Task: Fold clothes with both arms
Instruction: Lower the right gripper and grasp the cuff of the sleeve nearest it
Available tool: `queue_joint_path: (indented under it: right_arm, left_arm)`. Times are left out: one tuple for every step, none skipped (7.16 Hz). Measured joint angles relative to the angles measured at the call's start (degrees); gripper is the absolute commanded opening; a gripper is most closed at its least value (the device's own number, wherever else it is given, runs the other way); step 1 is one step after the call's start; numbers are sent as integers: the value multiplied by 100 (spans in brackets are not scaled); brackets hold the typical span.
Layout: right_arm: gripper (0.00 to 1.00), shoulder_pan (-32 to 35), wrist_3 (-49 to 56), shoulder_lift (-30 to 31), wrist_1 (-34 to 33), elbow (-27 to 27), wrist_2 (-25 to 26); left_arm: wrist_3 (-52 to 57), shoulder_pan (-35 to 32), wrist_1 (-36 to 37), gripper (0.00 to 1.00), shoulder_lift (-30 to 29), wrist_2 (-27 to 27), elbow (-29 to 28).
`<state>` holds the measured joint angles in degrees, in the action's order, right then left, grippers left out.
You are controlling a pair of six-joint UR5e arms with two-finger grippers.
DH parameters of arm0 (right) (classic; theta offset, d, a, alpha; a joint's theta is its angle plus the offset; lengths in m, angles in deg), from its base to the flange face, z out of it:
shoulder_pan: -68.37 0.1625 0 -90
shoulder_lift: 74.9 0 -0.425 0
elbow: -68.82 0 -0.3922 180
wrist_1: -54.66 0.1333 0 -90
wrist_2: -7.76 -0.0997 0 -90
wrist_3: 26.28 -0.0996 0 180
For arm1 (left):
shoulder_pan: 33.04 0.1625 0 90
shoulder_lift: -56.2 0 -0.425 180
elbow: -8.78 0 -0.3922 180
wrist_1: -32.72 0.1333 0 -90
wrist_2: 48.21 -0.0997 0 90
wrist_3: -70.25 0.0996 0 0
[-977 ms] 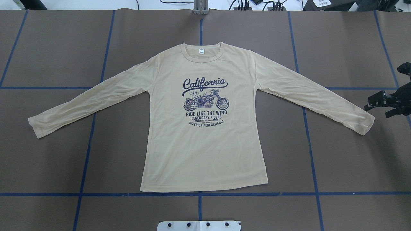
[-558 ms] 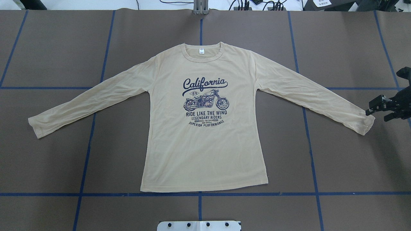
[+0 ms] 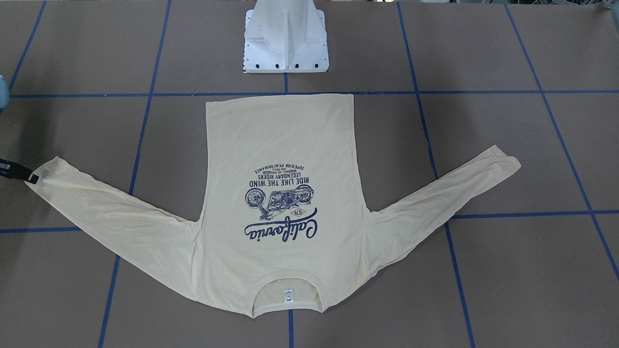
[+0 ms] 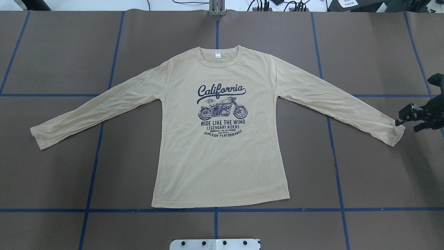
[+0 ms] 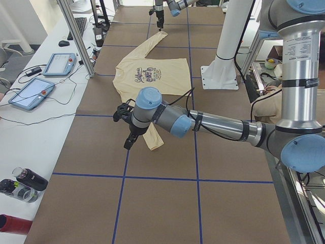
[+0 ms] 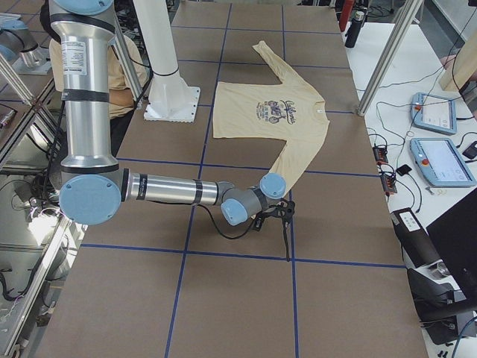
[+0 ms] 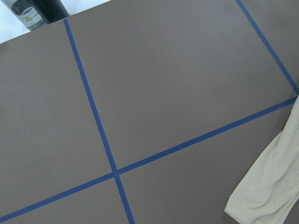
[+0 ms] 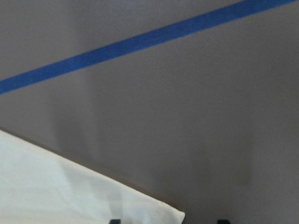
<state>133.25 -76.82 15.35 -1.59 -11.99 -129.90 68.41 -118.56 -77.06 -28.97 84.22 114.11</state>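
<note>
Two sleeves spread wide show a shirt (image 3: pixel 280 145) with no fold made yet. From the camera facing the robot it lies flat, print up, on the brown table (image 3: pixel 483 58), hem toward the white pedestal (image 3: pixel 286 48) and collar on the far side, and the right gripper (image 3: pixel 28 176) sits right at the end of the cuff on the robot's right. From overhead that gripper is at the far right tip of the sleeve, fingers spread, holding nothing; the left gripper is out of frame. From the table's left end the left gripper (image 5: pixel 128 144) hangs near the other cuff, and how far open it is I cannot tell. From the right end the right arm reaches low along the table to its cuff. The left wrist camera shows blue tape lines (image 7: pixel 91 107) and a cuff in the lower right corner, no fingers. The right wrist camera shows two dark fingertips (image 8: pixel 115 221) apart at the bottom edge, the cuff's corner between them. The likely trouble is the pinch: the cloth looks thin and only a corner lies between the fingers, so it could slip out or lift as one layer. If one arm pulls before the other has its cuff, the body could drag askew and wrinkle.
</note>
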Motion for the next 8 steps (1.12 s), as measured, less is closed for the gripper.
queue_joint_path:
  right_arm:
    - [76,-13,0,-11,0,11,-4]
    - [69,-30,0,-24,0,24,-6]
    - [58,-39,0,-33,-2,44,-7]
    - [53,-41,0,-38,-8,68,-5]
    - [29,-44,0,-44,-11,97,-3]
    - [5,-44,0,-48,-12,126,-5]
    - [0,-44,0,-50,-15,145,-6]
    - [0,-45,0,-58,-16,153,-12]
  left_arm:
    - [0,0,0,100,3,2,10]
    - [0,0,0,100,6,2,22]
    - [0,-3,0,100,8,3,27]
    - [0,-6,0,100,9,3,27]
    - [0,-7,0,100,9,3,26]
    - [2,-12,0,100,15,3,24]
    - [3,-13,0,100,23,3,24]
    - [2,-13,0,100,30,3,25]
